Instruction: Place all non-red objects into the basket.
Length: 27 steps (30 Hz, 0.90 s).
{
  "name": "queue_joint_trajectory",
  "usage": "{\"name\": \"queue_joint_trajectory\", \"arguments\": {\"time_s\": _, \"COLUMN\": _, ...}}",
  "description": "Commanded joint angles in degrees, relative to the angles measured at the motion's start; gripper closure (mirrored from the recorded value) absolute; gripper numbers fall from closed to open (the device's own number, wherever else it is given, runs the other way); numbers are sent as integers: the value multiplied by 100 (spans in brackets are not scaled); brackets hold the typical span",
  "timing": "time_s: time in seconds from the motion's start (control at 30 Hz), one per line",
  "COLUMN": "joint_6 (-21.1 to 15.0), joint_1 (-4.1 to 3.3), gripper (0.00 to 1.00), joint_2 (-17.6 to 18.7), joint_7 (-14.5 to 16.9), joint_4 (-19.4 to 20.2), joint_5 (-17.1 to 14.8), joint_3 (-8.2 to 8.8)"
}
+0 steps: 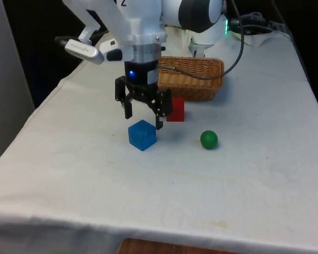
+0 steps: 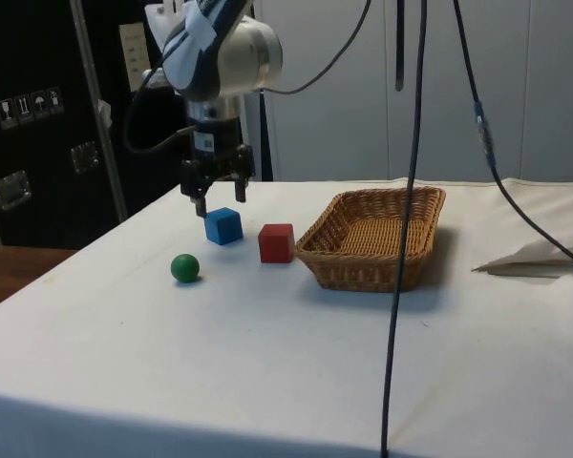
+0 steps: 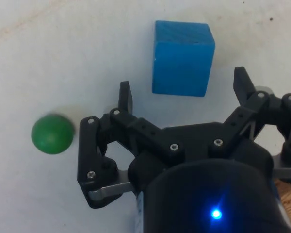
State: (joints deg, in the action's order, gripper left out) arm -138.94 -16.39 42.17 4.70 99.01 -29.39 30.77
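A blue cube (image 1: 142, 135) (image 2: 223, 225) (image 3: 182, 57) rests on the white cloth. My gripper (image 1: 143, 119) (image 2: 220, 198) (image 3: 182, 90) hangs open just above it, nothing held between the fingers. A red cube (image 1: 176, 109) (image 2: 276, 242) stands close behind the blue one, toward the wicker basket (image 1: 192, 78) (image 2: 375, 238). A green ball (image 1: 209, 139) (image 2: 184, 268) (image 3: 52, 134) lies on the cloth to the front view's right of the blue cube. The basket holds nothing that I can see.
A black cable (image 1: 238, 50) runs from the robot's gripper across the basket's rim. In the side view more cables (image 2: 408, 191) hang down in front of the basket. A folded white cloth (image 2: 540, 258) lies at the table's far side.
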Motion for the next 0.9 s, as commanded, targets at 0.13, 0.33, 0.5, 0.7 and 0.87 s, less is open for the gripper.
{"name": "queue_joint_trajectory", "arguments": {"time_s": 0.13, "joint_6": -155, "joint_1": 46, "gripper": 0, "joint_2": 120, "joint_7": 34, "joint_4": -40, "joint_5": -201, "joint_3": -86}}
{"name": "queue_joint_trajectory", "arguments": {"time_s": 0.33, "joint_6": -218, "joint_1": 34, "gripper": 0, "joint_2": 229, "joint_7": 17, "joint_4": -86, "joint_5": -281, "joint_3": -80}}
{"name": "queue_joint_trajectory", "arguments": {"time_s": 0.5, "joint_6": -223, "joint_1": 29, "gripper": 0, "joint_2": 298, "joint_7": 6, "joint_4": -160, "joint_5": -309, "joint_3": -74}}
{"name": "queue_joint_trajectory", "arguments": {"time_s": 0.7, "joint_6": -195, "joint_1": 0, "gripper": 0, "joint_2": 390, "joint_7": -23, "joint_4": -223, "joint_5": -292, "joint_3": -34}}
{"name": "queue_joint_trajectory", "arguments": {"time_s": 0.87, "joint_6": -321, "joint_1": 29, "gripper": 0, "joint_2": 510, "joint_7": -11, "joint_4": -258, "joint_5": -378, "joint_3": -86}}
